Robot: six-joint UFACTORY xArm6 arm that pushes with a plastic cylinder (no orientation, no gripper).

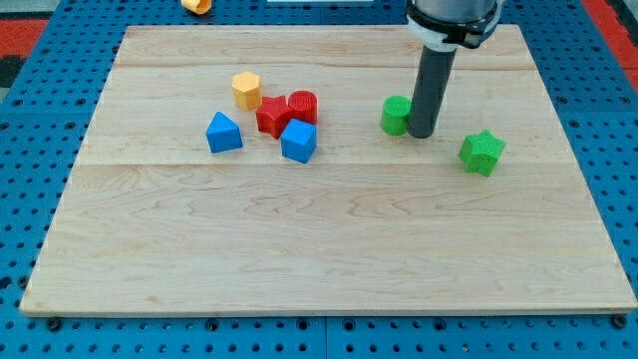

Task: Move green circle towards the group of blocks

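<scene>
The green circle [396,115] stands on the wooden board right of centre, near the view's top. My tip [420,134] rests on the board touching the circle's right side. The group of blocks lies to the view's left of the circle: a yellow hexagon [246,90], a red star [272,116], a red cylinder [303,106], a blue cube [298,141] and a blue triangle [223,133].
A green star [482,152] sits alone to the view's right of my tip. An orange block [197,5] lies off the board at the view's top. The wooden board [329,249] rests on a blue pegboard surface.
</scene>
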